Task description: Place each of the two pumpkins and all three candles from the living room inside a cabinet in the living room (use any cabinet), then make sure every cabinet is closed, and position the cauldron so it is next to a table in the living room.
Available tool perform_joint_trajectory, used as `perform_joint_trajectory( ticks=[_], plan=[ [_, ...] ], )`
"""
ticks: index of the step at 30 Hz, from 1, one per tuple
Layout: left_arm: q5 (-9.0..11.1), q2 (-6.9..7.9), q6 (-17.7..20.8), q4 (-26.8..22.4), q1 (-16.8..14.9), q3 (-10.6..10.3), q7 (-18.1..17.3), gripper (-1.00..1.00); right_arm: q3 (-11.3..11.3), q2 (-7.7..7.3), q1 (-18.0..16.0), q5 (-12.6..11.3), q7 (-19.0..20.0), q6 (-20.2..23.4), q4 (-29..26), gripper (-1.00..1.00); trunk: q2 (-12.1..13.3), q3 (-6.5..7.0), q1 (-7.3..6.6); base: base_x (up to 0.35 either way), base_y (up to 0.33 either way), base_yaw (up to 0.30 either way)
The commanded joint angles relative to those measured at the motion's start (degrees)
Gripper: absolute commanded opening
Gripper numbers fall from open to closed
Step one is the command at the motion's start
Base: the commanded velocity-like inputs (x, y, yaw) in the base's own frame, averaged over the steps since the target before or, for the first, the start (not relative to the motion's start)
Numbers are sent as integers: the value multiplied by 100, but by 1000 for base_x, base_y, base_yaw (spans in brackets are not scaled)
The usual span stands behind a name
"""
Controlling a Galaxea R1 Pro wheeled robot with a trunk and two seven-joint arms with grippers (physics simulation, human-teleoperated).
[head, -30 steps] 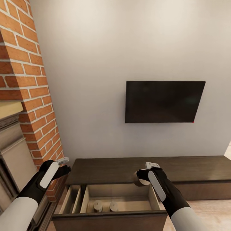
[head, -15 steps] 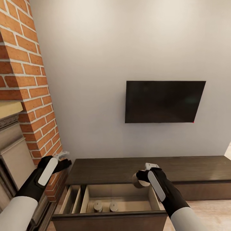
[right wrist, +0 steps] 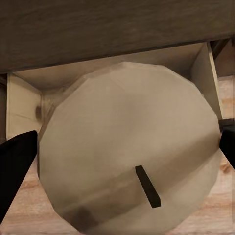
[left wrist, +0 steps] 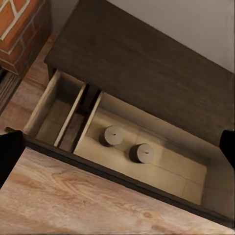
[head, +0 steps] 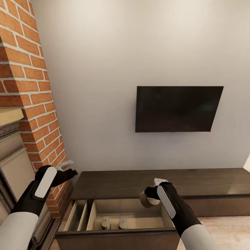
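The right end effector (head: pixel 150 195) grips a candle (head: pixel 147 199) by its round sides, wick end toward the wrist camera, where the candle's top face (right wrist: pixel 129 147) sits between the two dark fingers (right wrist: pixel 17 161). It is a short, stiff cylinder, likely light and a little slick (wax tends to be), so a squeeze across the middle of its side should hold it; a pinch near an edge could let it tip. It hangs well above the right part of the open drawer (head: pixel 166 218) of the cabinet (head: pixel 208 184). Inside the drawer's wide compartment two more candles (left wrist: pixel 112 135) stand upright, close together but apart; the narrow side compartment (left wrist: pixel 54 115) beside them looks bare. The left end effector (head: pixel 66 166) hovers by the brick wall (head: pixel 31 86), holding nothing; its jaws are wide open.
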Motion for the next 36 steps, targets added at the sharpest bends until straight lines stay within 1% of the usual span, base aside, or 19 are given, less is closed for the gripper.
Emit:
perform_joint_trajectory(
  ticks=[1,4,13,15,16,17,18,19,20,22,25,28,30,31,33,36],
  plan=[
    [127,1,61,-38,-8,8,54,100,12,2,-7,-45,-59,6,65,-100,-51,-28,24,0,0,0],
    [190,1,96,-66,-11,13,55,100,7,4,-7,-35,-64,-5,155,-100,-171,-82,90,0,0,0],
    [204,-6,103,-81,-12,9,55,100,-38,10,-20,-84,-98,-49,135,-100,-532,-244,288,0,0,0],
    [204,-7,103,-83,-12,11,55,100,-39,37,-84,-85,-104,-55,148,-100,-612,-280,332,0,0,0],
    [204,-7,103,-83,-12,9,55,100,-39,82,-178,-86,-107,-59,177,-100,-652,-298,354,0,0,0],
    [204,-8,101,-85,-12,7,55,100,-42,125,-299,-86,-108,-71,260,-100,-692,-316,376,0,0,0],
    [204,-8,102,-86,-12,6,55,100,-46,168,-505,-86,-110,-143,526,-100,-733,-334,398,0,0,0],
    [204,-8,99,-87,-12,6,55,100,-50,184,-649,-86,-111,-221,751,-100,-773,-352,420,0,0,0],
    [204,-8,97,-86,-12,6,55,100,-52,202,-861,-86,-111,-341,1089,-100,-813,-369,442,0,0,0],
    [204,-8,95,-86,-12,0,55,100,-54,213,-1072,-86,-112,-473,1430,-100,-893,-405,486,0,0,0],
    [204,-8,94,-88,-12,-3,55,100,-56,221,-1239,-86,-118,-538,1663,-100,-1013,-459,551,0,0,0],
    [207,-14,94,-87,-12,-3,55,100,-56,224,-1324,-86,-120,-513,1776,-100,-1134,-513,617,0,0,0],
    [205,-16,94,-85,-12,-4,55,100,-56,229,-1407,-86,-120,-512,2014,-100,-1214,-549,661,0,0,0],
    [205,-16,94,-87,-12,1,55,100,-56,249,-1494,-86,-120,-513,2229,-100,-1254,-567,683,0,0,0],
    [205,-16,94,-87,-12,2,55,100,-56,282,-1566,-86,-121,-520,2473,-100,-1334,-603,727,0,0,0],
    [204,-17,94,-88,-12,-3,55,100,-54,343,-1605,-81,-121,-521,2641,-100,-1454,-657,793,0,0,0]
  ],
)
